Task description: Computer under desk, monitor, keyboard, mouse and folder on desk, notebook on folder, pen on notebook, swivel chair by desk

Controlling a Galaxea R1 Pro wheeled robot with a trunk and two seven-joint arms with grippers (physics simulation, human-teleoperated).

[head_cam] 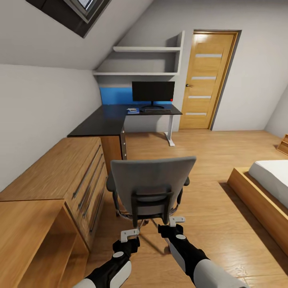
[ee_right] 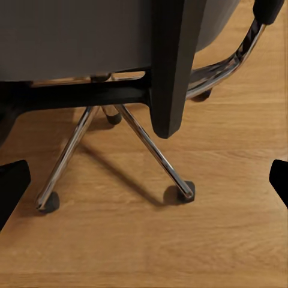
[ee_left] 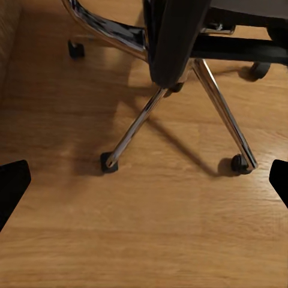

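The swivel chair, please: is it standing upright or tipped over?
Upright: the swivel chair has its tall back vertical, and its casters rest on the wooden floor.

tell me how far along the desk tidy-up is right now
Looks done: the monitor stands on the desk with the keyboard in front of it, and something blue lies beside them, too small to identify. In hand: the swivel chair sits well short of the desk, with the left tool and right tool open just behind its back. Left: moving the chair next to the desk.
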